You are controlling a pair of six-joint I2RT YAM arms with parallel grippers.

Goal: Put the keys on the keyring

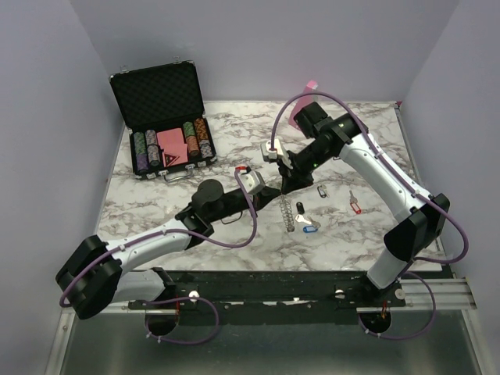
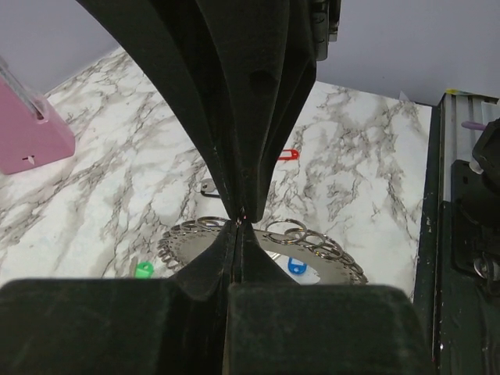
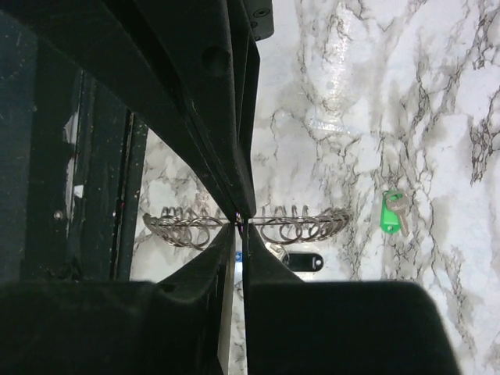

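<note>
The keyring (image 1: 287, 215) is held up in the air over mid-table, coil-like from above. In the left wrist view the keyring (image 2: 344, 264) shows its flat toothed rim. My left gripper (image 1: 275, 195) (image 2: 238, 223) is shut on that rim. My right gripper (image 1: 286, 184) (image 3: 244, 228) meets it tip to tip at the same spot of the keyring (image 3: 301, 226), with only a thin slit between its fingers. Loose keys lie around: black (image 1: 321, 191) (image 3: 301, 262), red (image 1: 355, 205) (image 2: 287, 154), blue (image 1: 308, 227) (image 2: 295, 266), green (image 3: 391, 211) (image 2: 144, 269).
An open black case (image 1: 164, 117) of poker chips sits at the back left. A pink wedge block (image 1: 301, 109) (image 2: 31, 137) stands at the back behind the right arm. The black mounting rail (image 2: 461, 234) runs along the table's near edge.
</note>
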